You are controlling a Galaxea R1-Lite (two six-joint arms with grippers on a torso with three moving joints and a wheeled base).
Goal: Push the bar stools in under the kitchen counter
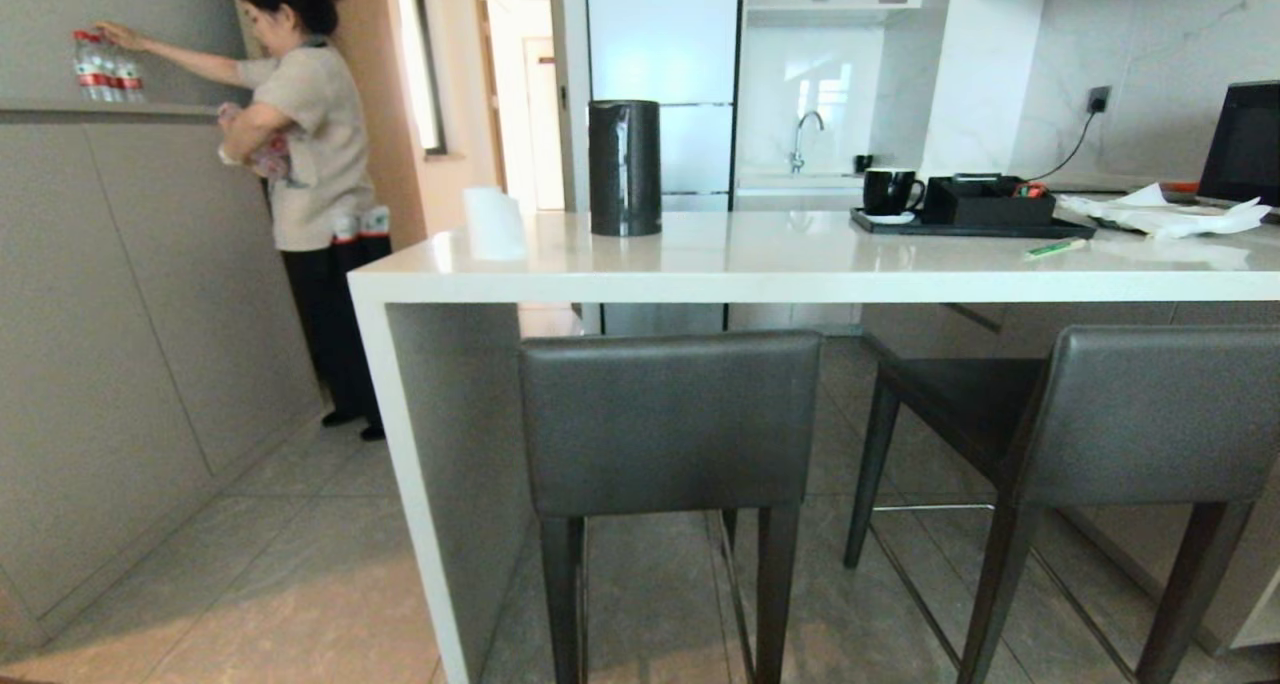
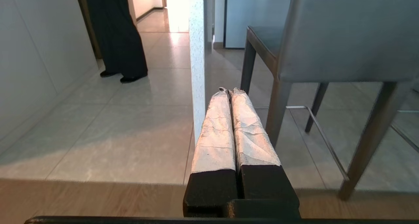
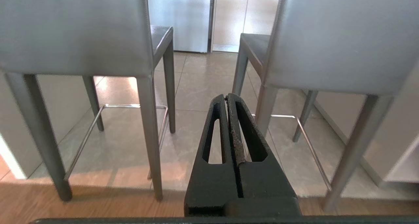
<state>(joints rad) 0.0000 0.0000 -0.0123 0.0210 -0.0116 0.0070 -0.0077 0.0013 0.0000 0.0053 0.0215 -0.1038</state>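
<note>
The counter [image 1: 800,264] runs left to right across the head view, its white end panel [image 1: 410,484] at its left end. Two stools stand before it, backrests toward the camera and seats pointing in under the slab. The left stool [image 1: 668,424] faces it squarely, beside the end panel; its seat is hidden behind the backrest. The right stool [image 1: 1120,424] is turned at an angle, its seat partly under the slab. A person [image 1: 305,164] stands far left with bottles [image 1: 105,64]. On the counter: jug [image 1: 624,167], tray [image 1: 970,226], mug [image 1: 890,192]. Left gripper [image 2: 228,90] and right gripper [image 3: 226,96] hang low before the stools, fingers pressed together, empty.
</note>
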